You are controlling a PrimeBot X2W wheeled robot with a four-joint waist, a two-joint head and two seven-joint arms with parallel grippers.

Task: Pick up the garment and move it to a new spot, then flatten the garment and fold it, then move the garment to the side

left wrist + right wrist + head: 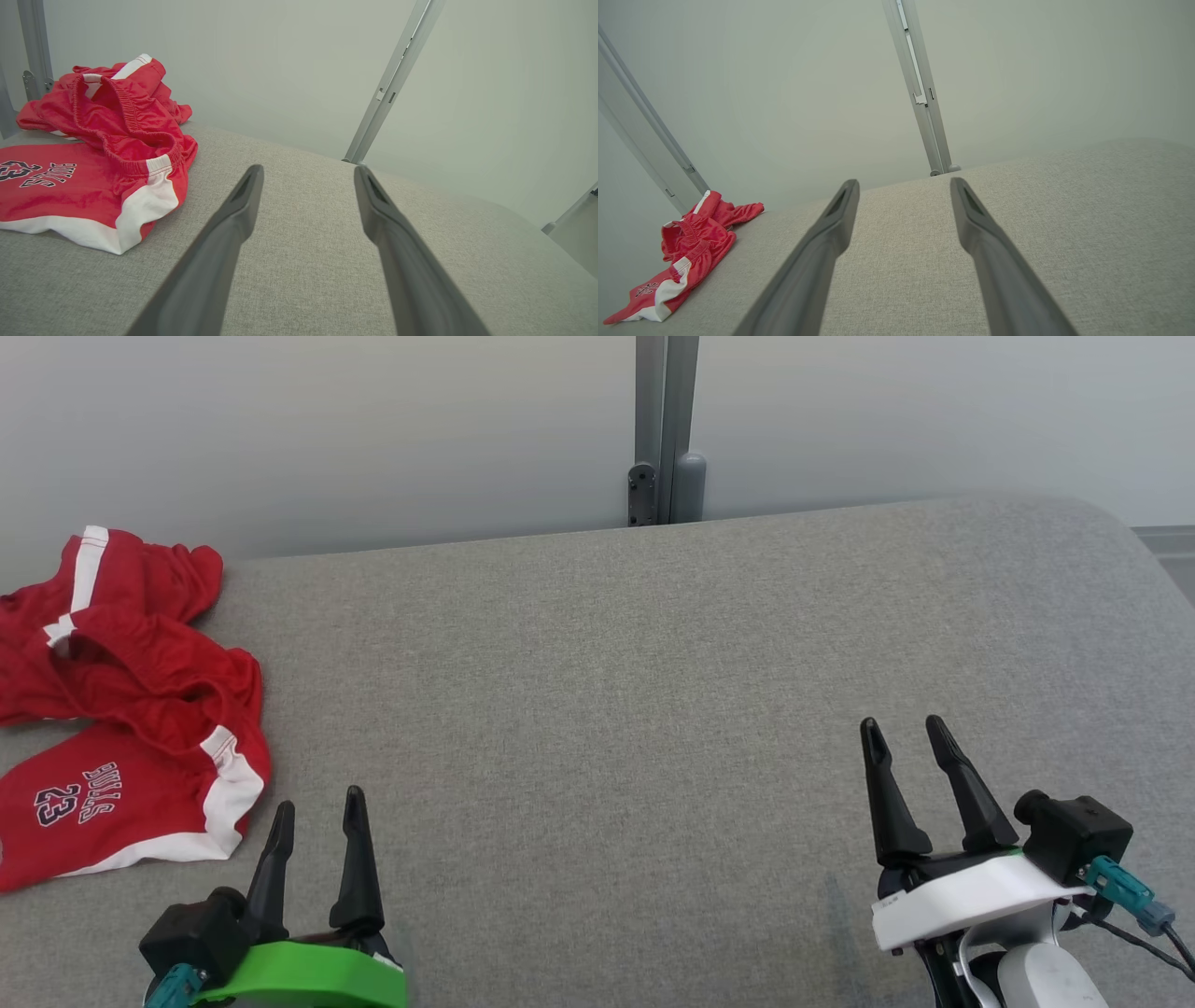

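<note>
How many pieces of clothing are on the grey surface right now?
1: red shorts, crumpled far left on the grey surface, near the left gripper; folds might hide another.

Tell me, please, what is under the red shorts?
The shorts lie crumpled on the grey fabric surface, which shows beside them. Whatever their folds cover cannot be seen.
</note>
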